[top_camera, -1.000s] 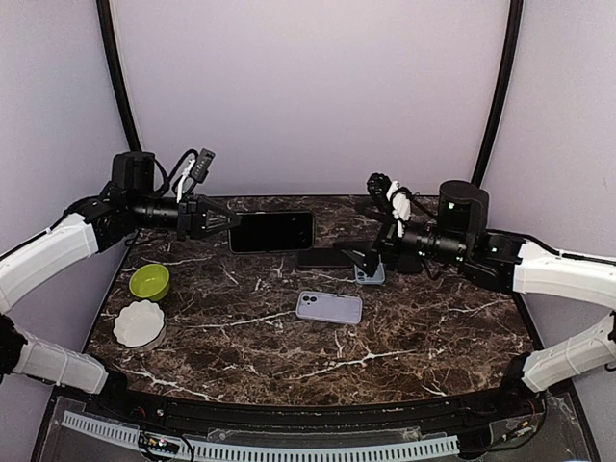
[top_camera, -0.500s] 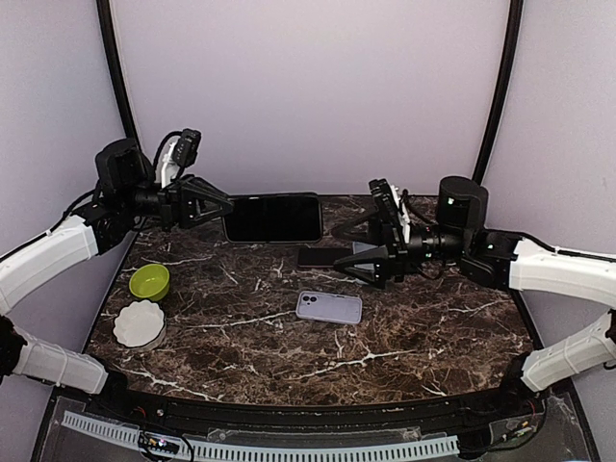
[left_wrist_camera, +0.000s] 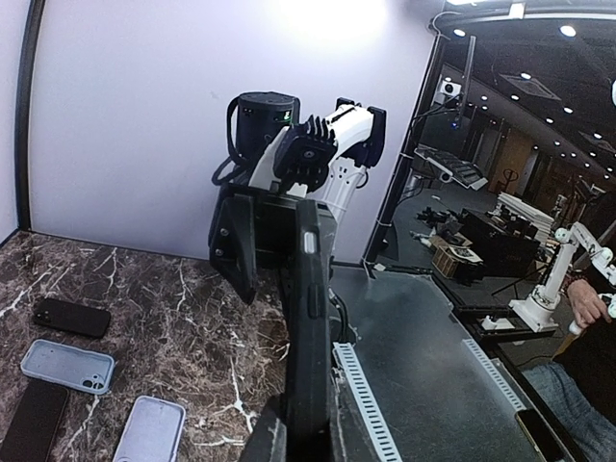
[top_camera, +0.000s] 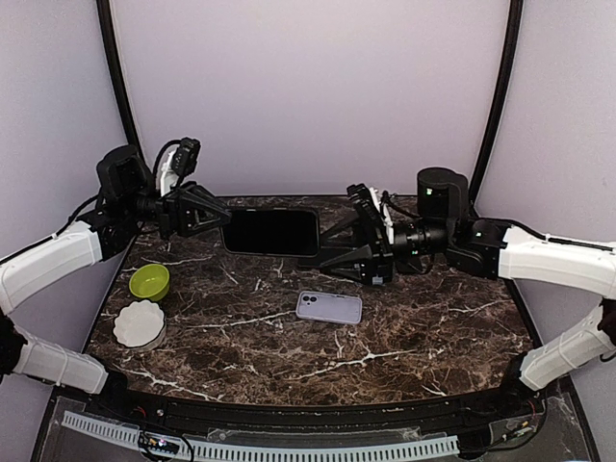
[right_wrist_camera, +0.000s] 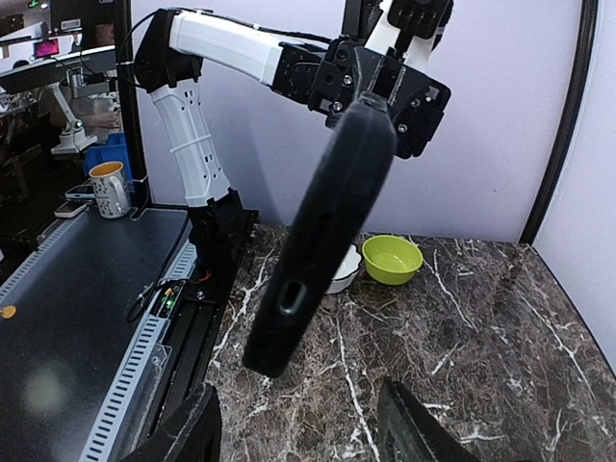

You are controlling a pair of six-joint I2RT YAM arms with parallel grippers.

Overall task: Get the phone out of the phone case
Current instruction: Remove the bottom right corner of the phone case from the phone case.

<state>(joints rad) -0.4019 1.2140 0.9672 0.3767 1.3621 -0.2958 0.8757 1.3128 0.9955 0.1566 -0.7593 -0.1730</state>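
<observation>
The phone (top_camera: 271, 232), black and in a dark phone case, hangs in the air above the back of the table, screen toward the top camera. My left gripper (top_camera: 218, 218) is shut on its left end. In the left wrist view the phone (left_wrist_camera: 310, 327) runs edge-on away from my left gripper (left_wrist_camera: 303, 435). My right gripper (top_camera: 329, 246) is open just off the phone's right end. In the right wrist view the case's end with a port cutout (right_wrist_camera: 292, 298) hangs just ahead of my right gripper (right_wrist_camera: 300, 433), touching neither finger.
A lavender phone case (top_camera: 329, 307) lies mid-table. A green bowl (top_camera: 149, 281) and a white scalloped bowl (top_camera: 139, 323) sit at the left. A black phone (left_wrist_camera: 71, 317), a pale blue case (left_wrist_camera: 67, 366) and another dark phone (left_wrist_camera: 34, 423) also lie on the marble.
My right arm has moved left, up to the phone's free end, and its jaws have narrowed. The left gripper has raised and turned the phone, which stays in its grip.
</observation>
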